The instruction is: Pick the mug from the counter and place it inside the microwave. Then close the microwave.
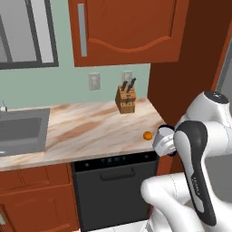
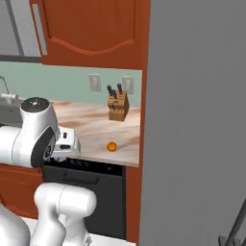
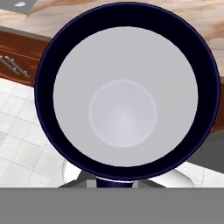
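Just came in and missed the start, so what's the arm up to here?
The arm holds the mug in its gripper, jaws shut on it, and the hand view looks straight down into the white, dark-rimmed cup. It is off the counter, near its front right edge. An orange fruit and a knife block sit on the counter.

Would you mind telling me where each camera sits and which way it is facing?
Left base view: behind the arm's left, facing the counter, knife block and orange fruit; arm at lower right.
Right base view: behind its right, same counter, block and fruit; arm at lower left.
Hand view: on the hand, looking into the mug over counter edge and floor.
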Robot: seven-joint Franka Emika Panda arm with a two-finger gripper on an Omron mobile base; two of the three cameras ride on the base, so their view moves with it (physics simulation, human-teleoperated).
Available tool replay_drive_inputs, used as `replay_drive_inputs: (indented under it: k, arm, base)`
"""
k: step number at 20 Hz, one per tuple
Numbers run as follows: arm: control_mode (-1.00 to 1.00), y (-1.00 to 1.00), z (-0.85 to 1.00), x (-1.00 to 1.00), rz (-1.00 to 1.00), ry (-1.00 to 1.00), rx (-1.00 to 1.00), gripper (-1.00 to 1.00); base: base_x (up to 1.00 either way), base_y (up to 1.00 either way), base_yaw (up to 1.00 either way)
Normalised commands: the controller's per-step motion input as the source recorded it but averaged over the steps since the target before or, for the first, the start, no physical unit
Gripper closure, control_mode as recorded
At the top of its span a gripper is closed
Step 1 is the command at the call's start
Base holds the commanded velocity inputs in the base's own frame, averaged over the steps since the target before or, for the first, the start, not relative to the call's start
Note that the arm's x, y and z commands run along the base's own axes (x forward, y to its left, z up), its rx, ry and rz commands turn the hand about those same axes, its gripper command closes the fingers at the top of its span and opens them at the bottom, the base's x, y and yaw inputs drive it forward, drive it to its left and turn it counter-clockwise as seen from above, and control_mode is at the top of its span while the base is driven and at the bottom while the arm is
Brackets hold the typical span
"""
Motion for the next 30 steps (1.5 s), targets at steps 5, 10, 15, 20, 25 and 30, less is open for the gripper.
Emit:
replay_drive_inputs:
  k: [5, 10, 15, 20, 25, 30]
  arm:
    - [1.0, 0.0, 0.0, 0.0, 0.0, 0.0, 0.0, 1.0]
    - [1.0, 0.0, 0.0, 0.0, 0.0, 0.0, 0.0, 1.0]
    - [1.0, 0.0, 0.0, 0.0, 0.0, 0.0, 0.0, 1.0]
    - [1.0, 0.0, 0.0, 0.0, 0.0, 0.0, 0.0, 1.0]
    - [1.0, 0.0, 0.0, 0.0, 0.0, 0.0, 0.0, 1.0]
    - [1.0, 0.0, 0.0, 0.0, 0.0, 0.0, 0.0, 1.0]
  base:
    - [-0.72, 0.0, 0.0]
    - [-0.4, -0.05, -0.12]
    - [-0.02, -0.48, -0.31]
    - [-0.28, -0.32, -0.21]
    - [-0.76, 0.36, 0.09]
    - [-0.64, 0.07, 0.07]
